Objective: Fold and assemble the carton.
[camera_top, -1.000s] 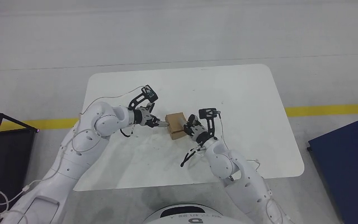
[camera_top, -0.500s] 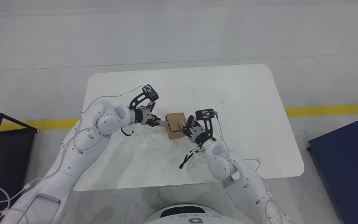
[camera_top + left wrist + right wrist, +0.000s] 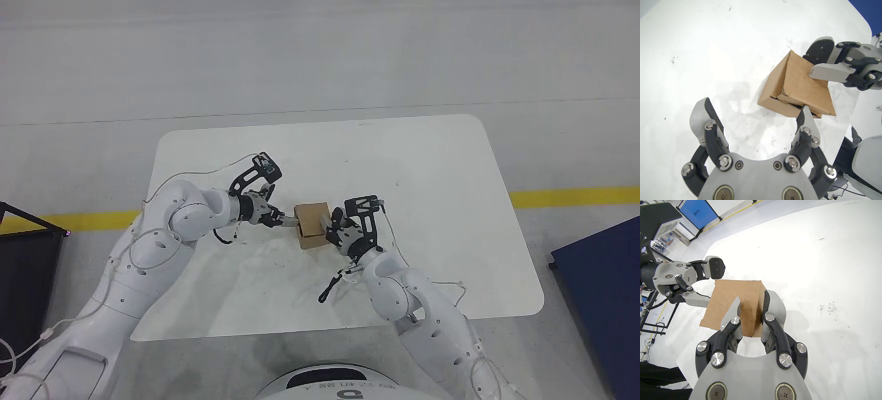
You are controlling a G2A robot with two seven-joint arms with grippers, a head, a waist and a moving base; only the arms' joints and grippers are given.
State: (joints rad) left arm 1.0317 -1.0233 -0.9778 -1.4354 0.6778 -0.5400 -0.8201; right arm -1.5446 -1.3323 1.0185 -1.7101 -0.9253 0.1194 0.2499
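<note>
Right pincer (image 3: 752, 304) looks clenched on the carton (image 3: 725, 298), as far as I can judge from where I stand. One finger lies across the top panel and the other hugs the wall behind it, with cardboard nipped between them. Left pincer (image 3: 755, 115) is released, spread wide. One fingertip (image 3: 806, 121) is right at the lower edge of the carton's near end, and the other hangs over bare bench (image 3: 696, 47). From above, the carton sits a little left of the centre of the frame, about mid-bench. The left pincer is just to its left and the right pincer is at its lower right. The box already has its shape, but the end flaps (image 3: 787, 100) facing the left pincer are not home. They sit loose, with dark gaps showing, and the top panel juts out past them. So I'd say the step in hand is shutting that end. The next move, I reckon, calls for the left pincer to press those flaps in flat and tuck them under the top panel. It should push towards the right pincer's grip so the light box doesn't skid or twist.
</note>
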